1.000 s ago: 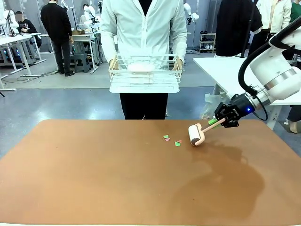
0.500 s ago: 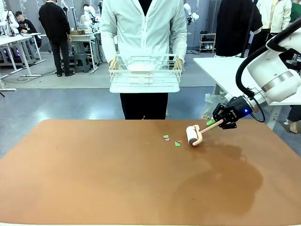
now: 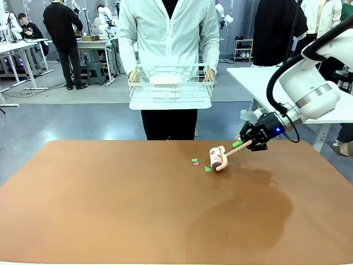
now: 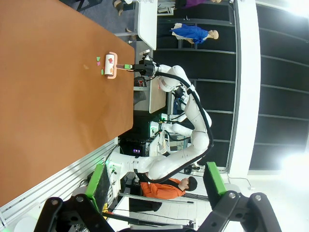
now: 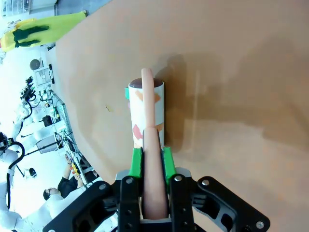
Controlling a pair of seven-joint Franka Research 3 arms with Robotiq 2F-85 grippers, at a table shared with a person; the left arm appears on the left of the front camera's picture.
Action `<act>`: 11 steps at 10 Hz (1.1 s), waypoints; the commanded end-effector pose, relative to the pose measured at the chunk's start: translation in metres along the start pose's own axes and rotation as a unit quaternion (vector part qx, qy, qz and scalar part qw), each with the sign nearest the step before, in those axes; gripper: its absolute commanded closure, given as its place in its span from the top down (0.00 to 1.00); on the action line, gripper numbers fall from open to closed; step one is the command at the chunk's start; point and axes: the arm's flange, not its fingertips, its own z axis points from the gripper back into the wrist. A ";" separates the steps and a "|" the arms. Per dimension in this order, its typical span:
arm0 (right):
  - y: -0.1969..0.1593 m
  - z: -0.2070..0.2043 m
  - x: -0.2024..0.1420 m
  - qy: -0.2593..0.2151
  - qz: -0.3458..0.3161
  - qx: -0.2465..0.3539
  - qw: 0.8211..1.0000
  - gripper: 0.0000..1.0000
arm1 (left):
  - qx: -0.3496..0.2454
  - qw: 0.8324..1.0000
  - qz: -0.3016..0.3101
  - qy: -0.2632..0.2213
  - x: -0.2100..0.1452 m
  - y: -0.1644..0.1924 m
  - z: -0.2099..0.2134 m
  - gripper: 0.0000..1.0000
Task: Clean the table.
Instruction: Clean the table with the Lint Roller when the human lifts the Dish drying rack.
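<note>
The reddish-brown table carries a few small green and pink paper scraps near its far middle. A lint roller with a pink handle lies tilted against the top just right of them, coloured bits stuck on its white drum. My right gripper is shut on the handle; in the right wrist view the green pads clamp the handle above the roller. My left gripper is open and holds nothing, far from the table, roller and scraps.
A person stands at the far side holding a white wire rack with both hands. A white table stands at the back right. A green scrap sits beside the roller's end. The near half of the tabletop is bare.
My right gripper has pushed the roller to the left across the table, up against the scraps. One reddish scrap now lies under or on the drum.
</note>
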 end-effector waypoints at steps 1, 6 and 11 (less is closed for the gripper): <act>0.007 -0.055 -0.011 0.019 -0.004 -0.057 0.998 0.21 | -0.003 1.000 0.000 -0.002 -0.002 -0.002 0.002 1.00; 0.037 -0.112 -0.021 0.036 -0.018 -0.066 0.997 0.21 | -0.003 1.000 0.000 -0.002 -0.002 -0.002 0.002 1.00; 0.075 -0.148 -0.026 0.056 0.000 -0.058 0.997 0.21 | -0.003 1.000 0.000 -0.002 -0.002 -0.002 0.002 1.00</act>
